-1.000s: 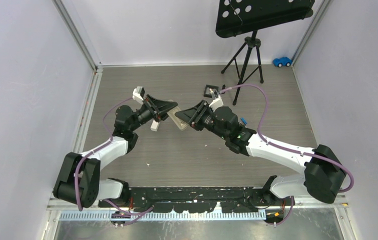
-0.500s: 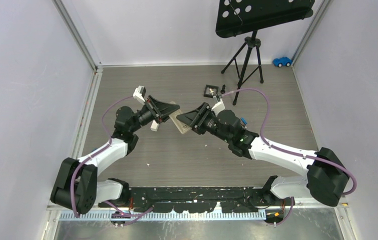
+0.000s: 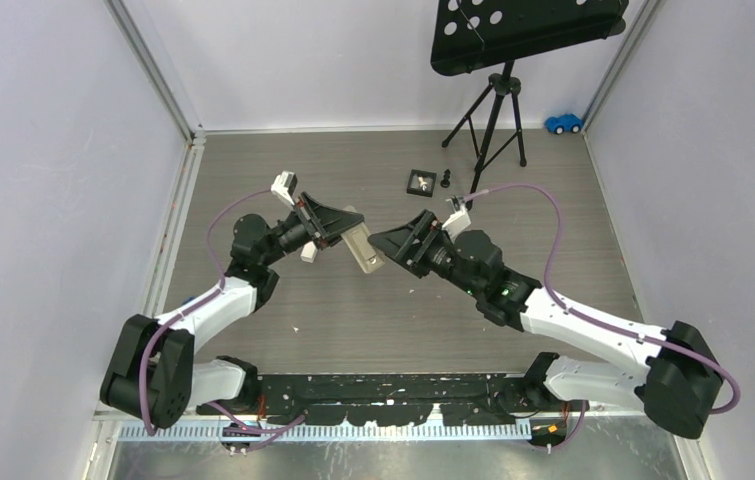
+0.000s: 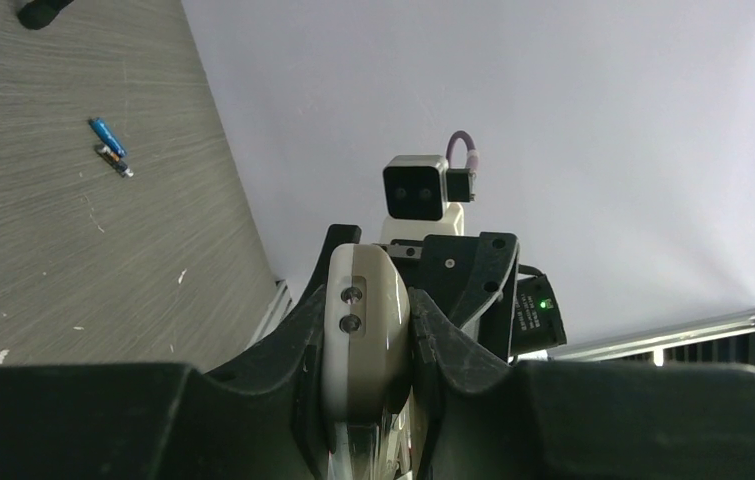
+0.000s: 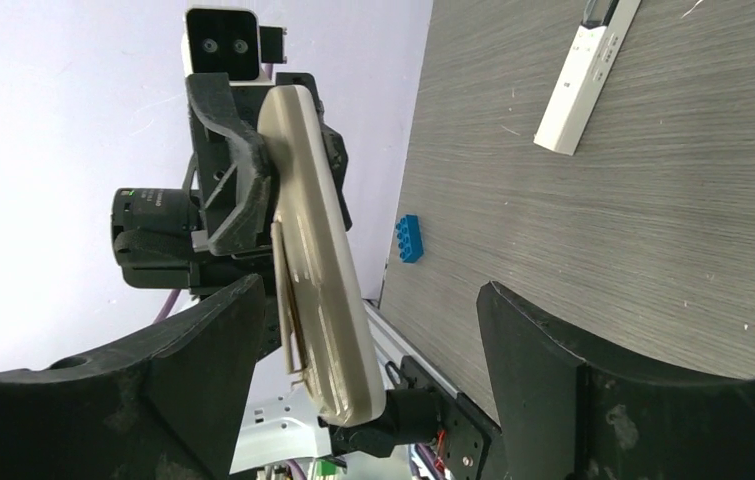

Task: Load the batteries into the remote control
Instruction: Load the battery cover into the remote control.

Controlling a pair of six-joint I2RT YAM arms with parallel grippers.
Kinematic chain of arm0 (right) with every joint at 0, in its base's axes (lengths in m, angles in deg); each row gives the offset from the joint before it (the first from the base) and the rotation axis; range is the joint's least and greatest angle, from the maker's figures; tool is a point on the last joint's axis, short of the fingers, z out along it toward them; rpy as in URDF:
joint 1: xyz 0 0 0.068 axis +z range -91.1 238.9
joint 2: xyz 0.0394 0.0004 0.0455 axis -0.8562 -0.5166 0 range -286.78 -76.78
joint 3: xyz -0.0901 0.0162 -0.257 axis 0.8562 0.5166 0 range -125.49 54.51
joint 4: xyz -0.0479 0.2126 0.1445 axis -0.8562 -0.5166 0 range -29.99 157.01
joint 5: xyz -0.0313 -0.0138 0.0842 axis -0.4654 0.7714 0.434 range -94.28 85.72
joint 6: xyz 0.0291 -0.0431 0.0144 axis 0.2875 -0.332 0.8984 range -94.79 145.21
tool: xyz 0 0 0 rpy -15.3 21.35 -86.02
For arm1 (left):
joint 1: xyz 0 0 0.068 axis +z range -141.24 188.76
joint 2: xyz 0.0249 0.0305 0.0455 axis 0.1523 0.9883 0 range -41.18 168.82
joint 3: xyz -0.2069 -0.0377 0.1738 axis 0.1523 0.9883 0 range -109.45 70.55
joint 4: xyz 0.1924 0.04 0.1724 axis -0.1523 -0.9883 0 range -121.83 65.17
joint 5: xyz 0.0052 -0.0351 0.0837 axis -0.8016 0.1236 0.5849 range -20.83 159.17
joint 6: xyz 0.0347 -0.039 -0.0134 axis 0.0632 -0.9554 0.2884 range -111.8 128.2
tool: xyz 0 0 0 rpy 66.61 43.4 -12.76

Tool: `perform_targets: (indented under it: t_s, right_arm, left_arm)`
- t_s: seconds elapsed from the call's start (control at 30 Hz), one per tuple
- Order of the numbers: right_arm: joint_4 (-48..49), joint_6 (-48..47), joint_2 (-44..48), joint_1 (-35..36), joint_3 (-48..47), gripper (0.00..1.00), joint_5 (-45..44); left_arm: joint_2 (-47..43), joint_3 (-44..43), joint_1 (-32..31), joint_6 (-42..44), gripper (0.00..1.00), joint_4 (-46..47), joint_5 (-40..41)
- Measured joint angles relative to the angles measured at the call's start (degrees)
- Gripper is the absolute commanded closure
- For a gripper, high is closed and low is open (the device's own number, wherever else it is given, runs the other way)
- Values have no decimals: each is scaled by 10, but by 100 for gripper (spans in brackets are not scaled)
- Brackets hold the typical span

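Observation:
A beige remote control (image 3: 361, 248) hangs above the middle of the table, with my left gripper (image 3: 346, 232) shut on it. In the left wrist view its rounded end (image 4: 365, 320) sits pinched between both fingers. My right gripper (image 3: 394, 243) stands open just right of the remote, not touching it. In the right wrist view the remote (image 5: 318, 260) stands upright between the wide-apart fingers (image 5: 543, 370), nearer the left one, and a thin flap stands off its left face. Two batteries (image 4: 109, 146), one of them blue, lie together on the floor in the left wrist view.
A white oblong piece (image 5: 583, 85) lies on the table near my left arm (image 3: 310, 252). A blue toy brick (image 5: 409, 238) sits by the table edge. A small black square part (image 3: 421, 181), a tripod (image 3: 488, 120) and a blue toy car (image 3: 563, 123) stand at the back.
My right gripper has opened wide and drawn back to the right, off the remote. My left gripper still holds the remote and has barely moved.

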Motion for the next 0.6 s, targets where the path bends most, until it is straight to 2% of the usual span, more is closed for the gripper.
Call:
perform_targets:
  t_s: [0.2, 0.23, 0.4, 0.5, 0.6]
  right_arm:
    - [-25, -10, 48, -2, 5, 19, -14]
    - [-27, -13, 52, -2, 5, 22, -14]
    - [-37, -35, 55, -2, 5, 50, -8]
    - [-43, -52, 55, -2, 5, 58, 2]
    - [-53, -66, 57, -2, 5, 60, 8]
  left_arm:
    - [8, 0, 0, 7, 100, 4, -5]
    - [10, 0, 0, 10, 100, 4, -5]
    - [17, 0, 0, 12, 100, 6, -5]
    - [17, 0, 0, 14, 100, 8, -6]
    - [18, 0, 0, 17, 100, 8, -6]
